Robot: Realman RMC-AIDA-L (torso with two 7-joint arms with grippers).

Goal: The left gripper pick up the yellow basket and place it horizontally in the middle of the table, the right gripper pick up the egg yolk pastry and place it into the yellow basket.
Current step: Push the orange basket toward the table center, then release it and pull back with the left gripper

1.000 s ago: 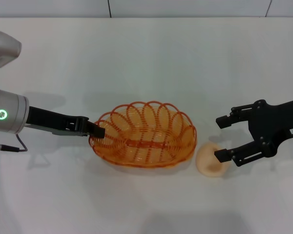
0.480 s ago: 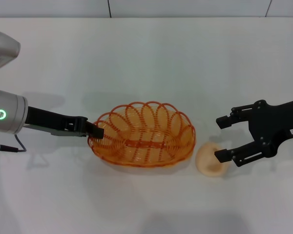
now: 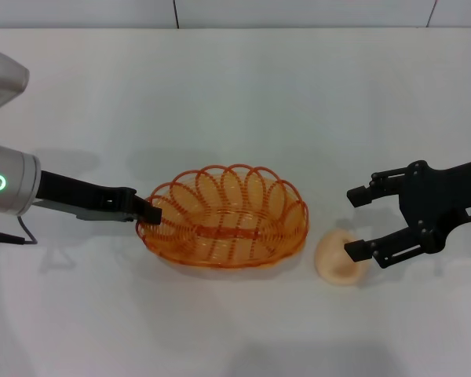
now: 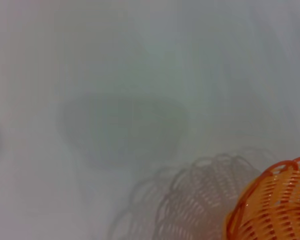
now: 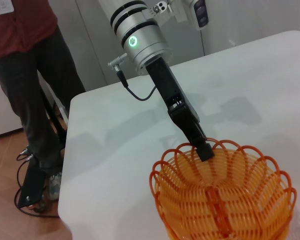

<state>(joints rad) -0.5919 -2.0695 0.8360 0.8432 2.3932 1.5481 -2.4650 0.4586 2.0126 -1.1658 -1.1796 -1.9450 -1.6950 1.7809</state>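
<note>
While my left gripper (image 3: 151, 210) is clamping the near-left rim of the basket (image 3: 224, 216), the basket is sitting near the middle of the table (image 3: 235, 94), long axis running left to right. One basket only: oval, orange-yellow wire, looped scalloped rim, see-through sides with a flat strip along the floor, nothing lying inside. In the head view it is looking slightly tilted, with its shadow showing underneath on the right; I cannot tell whether it is fully resting on the table. The right wrist view is showing my left fingers (image 5: 199, 144) pinching one rim loop of the basket (image 5: 225, 200), with the green ring light on the silver joint behind them. The left wrist view is catching only a corner of the basket (image 4: 275, 205) and its shadow on the table.

One pastry (image 3: 339, 258): small, round, domed, pale beige-peach, matte. It is lying on the table just right of the basket, not touching it. My right gripper (image 3: 359, 222) is hovering spread wide beside the pastry, one finger overlapping its right edge, the other well behind it; nothing is being gripped. Two grippers, one basket, one pastry. A person in dark trousers (image 5: 37, 75) is standing beyond the table edge in the right wrist view.
</note>
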